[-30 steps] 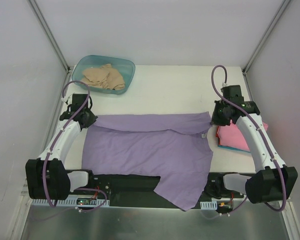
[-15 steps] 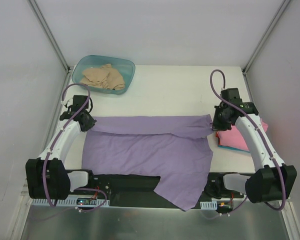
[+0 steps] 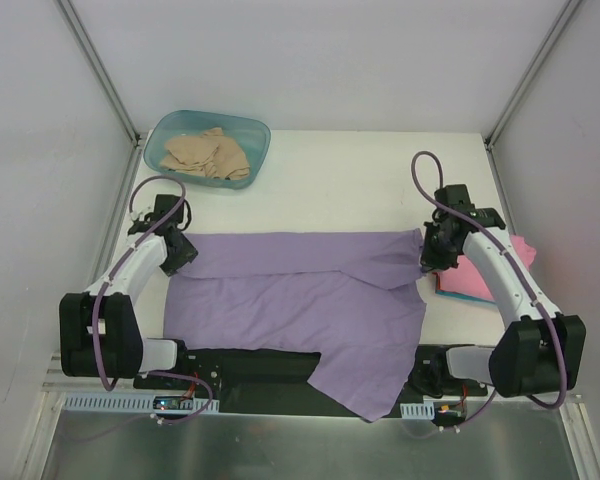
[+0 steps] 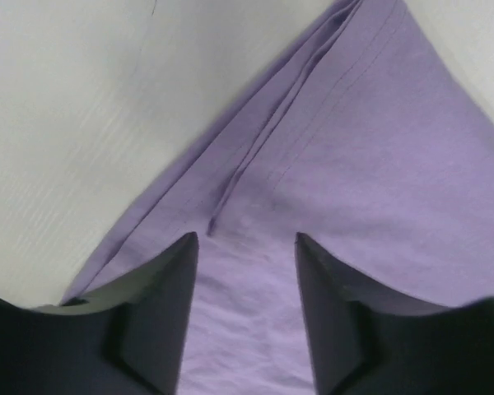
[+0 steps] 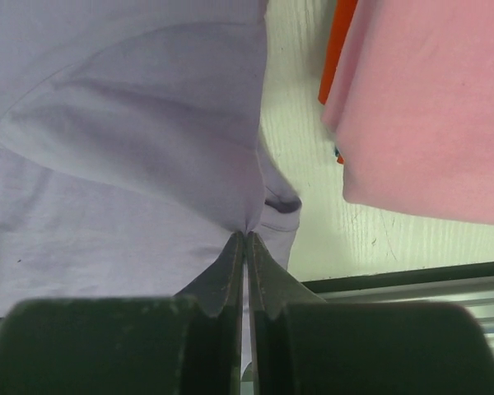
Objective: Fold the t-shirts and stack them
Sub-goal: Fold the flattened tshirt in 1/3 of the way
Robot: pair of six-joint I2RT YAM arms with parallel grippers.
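Observation:
The lavender t-shirt (image 3: 300,300) lies spread across the table, its far edge folded over toward me and one corner hanging over the near edge. My left gripper (image 3: 180,258) is at the shirt's left edge. In the left wrist view it (image 4: 245,239) is open, with lavender cloth (image 4: 379,164) below the fingers. My right gripper (image 3: 427,262) is at the shirt's right edge, shut on a pinch of lavender cloth (image 5: 107,164) at its tips (image 5: 245,233). The folded pink t-shirt (image 3: 472,280) lies right of it, also in the right wrist view (image 5: 428,107). The tan t-shirt (image 3: 208,152) lies crumpled in the tub.
The teal tub (image 3: 255,135) stands at the far left corner. An orange edge (image 5: 333,49) shows under the pink shirt. White walls and metal posts close in the table on three sides. The arm bases and a black strip run along the near edge.
Both grippers have moved toward the near edge, drawing the shirt's far edge with them. The folded-over band has grown wider.

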